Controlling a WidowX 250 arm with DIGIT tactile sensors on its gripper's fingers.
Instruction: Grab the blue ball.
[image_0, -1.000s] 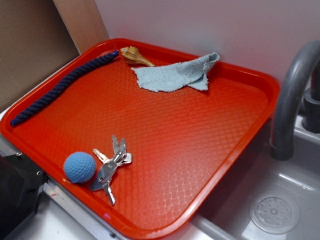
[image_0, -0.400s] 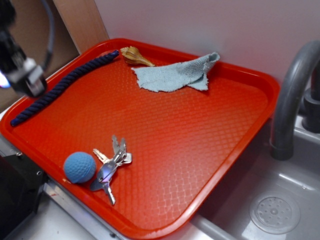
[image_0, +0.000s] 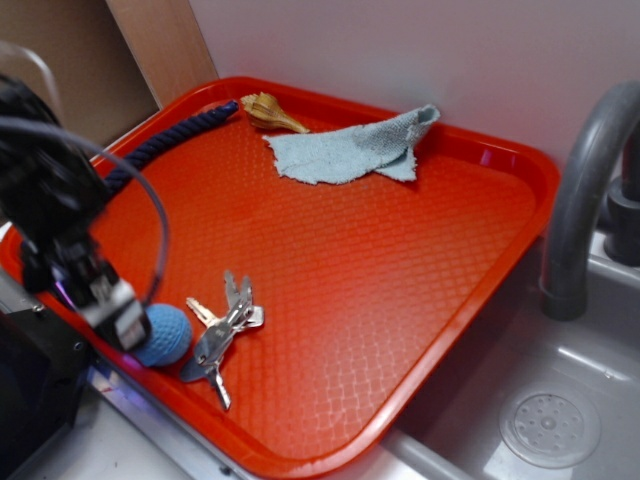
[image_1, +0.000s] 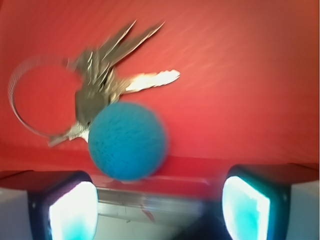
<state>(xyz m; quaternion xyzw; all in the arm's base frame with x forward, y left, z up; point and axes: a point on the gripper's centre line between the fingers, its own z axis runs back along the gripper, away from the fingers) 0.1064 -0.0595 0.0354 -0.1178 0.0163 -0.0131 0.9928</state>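
Note:
The blue ball (image_0: 166, 335) is a small dimpled light-blue sphere at the near left corner of the red tray (image_0: 480, 300), just left of a bunch of keys (image_0: 222, 332). My gripper (image_0: 112, 315) hangs over the tray's near left edge and covers the ball's left side. In the wrist view the ball (image_1: 127, 141) lies ahead of and above the two fingers, left of centre, with the keys (image_1: 105, 82) behind it. The gripper (image_1: 159, 207) is open and empty, with the tray edge between the fingers.
A dark navy rope (image_0: 165, 140) lies along the tray's left side. A tan seashell (image_0: 268, 111) and a pale blue-grey cloth (image_0: 350, 148) lie at the back. A grey faucet (image_0: 585, 200) and a sink with a drain (image_0: 550, 428) are to the right.
The arm has come in from the upper left and dropped toward the near left corner, and now partly covers the ball. The ball and keys have not moved.

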